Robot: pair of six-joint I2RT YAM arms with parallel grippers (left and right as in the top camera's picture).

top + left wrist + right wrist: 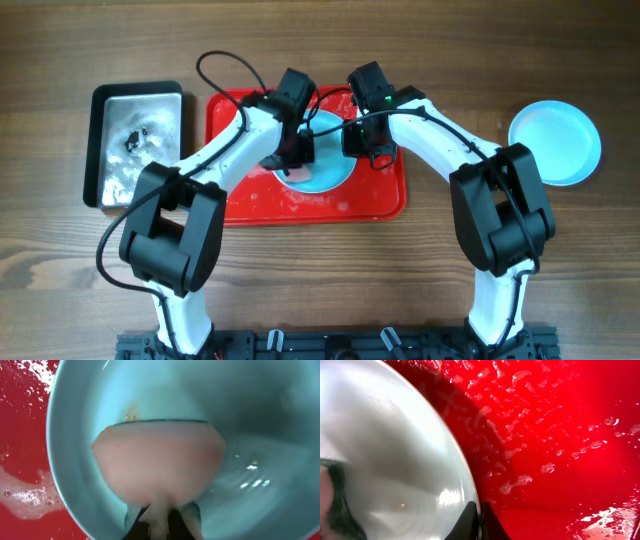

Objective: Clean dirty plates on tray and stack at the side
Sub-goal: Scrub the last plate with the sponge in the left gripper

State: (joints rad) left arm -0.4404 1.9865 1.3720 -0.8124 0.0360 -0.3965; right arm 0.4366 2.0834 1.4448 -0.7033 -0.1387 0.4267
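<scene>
A pale light-blue round plate (335,172) lies on the bright red rectangular plastic tray (240,200), near the tray's centre. The left gripper (160,527) reaches in from 8 o'clock. Its jaws are clamped on a soft pink sponge (157,460) that presses flat against the inside of this plate. The right gripper (479,521) comes in from 4 o'clock, and its jaws are pinched together on the plate's raised rim at the 3 o'clock edge. White suds (520,482) and droplets cover the wet tray floor around the plate.

A second pale-blue plate (555,143) sits alone on the wooden bench (400,290), well apart from the tray at its 3 o'clock side. A black-rimmed metal pan (137,145) holding dark bits stands just beside the tray at 9 o'clock.
</scene>
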